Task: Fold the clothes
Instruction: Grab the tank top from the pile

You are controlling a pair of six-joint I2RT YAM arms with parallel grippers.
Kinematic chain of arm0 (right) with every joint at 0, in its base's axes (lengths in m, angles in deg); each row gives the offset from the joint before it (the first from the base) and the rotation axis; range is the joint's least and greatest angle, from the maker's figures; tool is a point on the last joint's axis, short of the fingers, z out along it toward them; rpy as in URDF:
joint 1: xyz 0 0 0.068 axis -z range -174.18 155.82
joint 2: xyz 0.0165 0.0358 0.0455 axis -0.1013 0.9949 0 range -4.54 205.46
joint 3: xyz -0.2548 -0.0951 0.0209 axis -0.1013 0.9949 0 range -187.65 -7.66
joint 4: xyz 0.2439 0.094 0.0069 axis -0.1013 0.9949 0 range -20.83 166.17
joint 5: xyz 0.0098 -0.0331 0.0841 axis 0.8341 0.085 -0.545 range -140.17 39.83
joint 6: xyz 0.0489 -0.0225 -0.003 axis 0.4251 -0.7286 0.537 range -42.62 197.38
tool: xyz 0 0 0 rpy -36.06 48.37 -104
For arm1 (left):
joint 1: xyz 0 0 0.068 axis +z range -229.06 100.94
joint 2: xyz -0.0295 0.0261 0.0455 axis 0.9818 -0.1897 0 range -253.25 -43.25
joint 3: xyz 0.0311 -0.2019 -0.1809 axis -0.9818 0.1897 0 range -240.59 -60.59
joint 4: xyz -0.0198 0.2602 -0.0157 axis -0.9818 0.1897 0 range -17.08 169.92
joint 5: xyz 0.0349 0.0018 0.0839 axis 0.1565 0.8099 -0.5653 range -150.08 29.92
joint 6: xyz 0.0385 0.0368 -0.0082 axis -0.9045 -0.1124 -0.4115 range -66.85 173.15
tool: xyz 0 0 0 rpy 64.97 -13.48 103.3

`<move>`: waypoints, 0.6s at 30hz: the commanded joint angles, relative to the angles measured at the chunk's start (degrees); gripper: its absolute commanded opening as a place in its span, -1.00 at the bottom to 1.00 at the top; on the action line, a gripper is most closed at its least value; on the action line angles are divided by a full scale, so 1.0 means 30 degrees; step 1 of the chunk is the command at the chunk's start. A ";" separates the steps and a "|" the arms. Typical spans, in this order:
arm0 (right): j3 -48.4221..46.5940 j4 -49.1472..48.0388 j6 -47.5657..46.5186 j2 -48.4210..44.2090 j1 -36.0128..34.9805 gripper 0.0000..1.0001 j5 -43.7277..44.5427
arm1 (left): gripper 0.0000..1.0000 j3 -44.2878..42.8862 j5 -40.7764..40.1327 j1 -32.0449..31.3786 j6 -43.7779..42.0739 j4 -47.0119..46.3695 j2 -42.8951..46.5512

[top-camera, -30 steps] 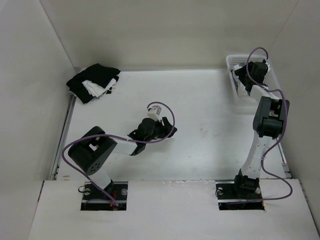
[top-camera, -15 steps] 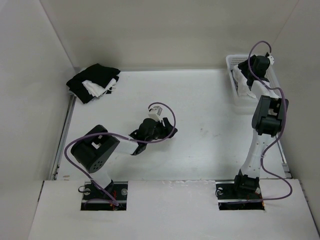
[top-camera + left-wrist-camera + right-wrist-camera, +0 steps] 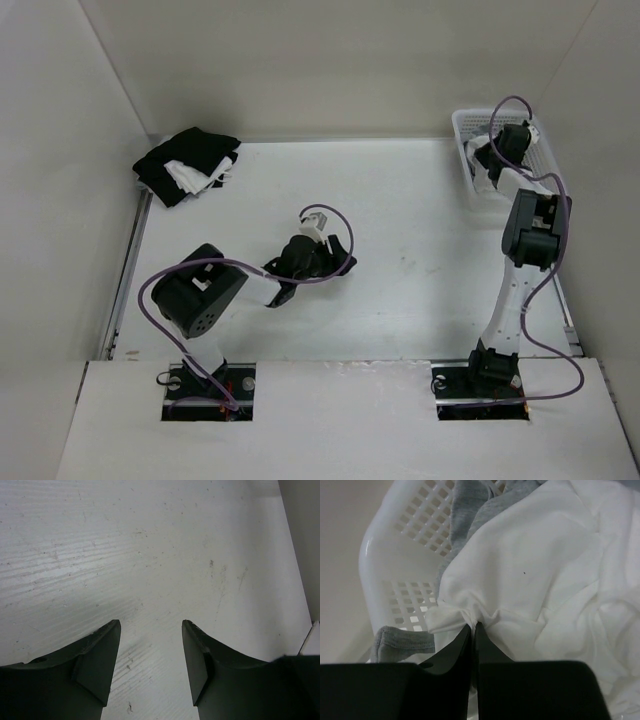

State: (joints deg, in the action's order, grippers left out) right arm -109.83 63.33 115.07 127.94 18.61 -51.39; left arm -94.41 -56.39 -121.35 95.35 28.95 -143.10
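Far left, rear corner: a heap (image 3: 188, 165) of black and white garments is lying on the table (image 3: 400, 200). We are not counting it as the work piece.

Mid-left: the left gripper (image 3: 151, 635) is hovering over bare table, its fingers standing apart with nothing between them.

Right, rear corner: the right gripper (image 3: 473, 630) is reaching down into the basket (image 3: 462, 125). Its jaws are pressing together on a pinched fold of the white top (image 3: 535, 555). The top is sitting crumpled in the basket, lying over grey cloth (image 3: 465, 500). We are seeing no straps from this angle.

Progress, as we are judging it: only step 1, the pickup, is under way. The top is not yet out of the basket or spread on the table, and 0 folds are made. What we are expecting to remain is lifting it out, laying it flat on the table, then folding, likely with both arms.
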 commanded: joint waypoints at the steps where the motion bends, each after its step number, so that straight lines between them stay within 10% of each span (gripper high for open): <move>1: 0.2880 -0.4316 -0.0464 -0.4225 0.0056 -0.86 0.1750 | 0.01 -0.0825 0.0588 0.0018 0.0144 -0.1136 -0.0055; 18: 0.8774 -0.6345 -0.2544 -2.0161 -0.3543 -0.84 0.0877 | 0.00 0.1223 0.0093 0.1480 0.0992 -0.1868 0.3661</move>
State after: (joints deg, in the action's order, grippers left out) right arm -83.62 44.75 110.59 74.70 11.73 -44.96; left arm -93.58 -55.17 -119.27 96.42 27.90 -138.40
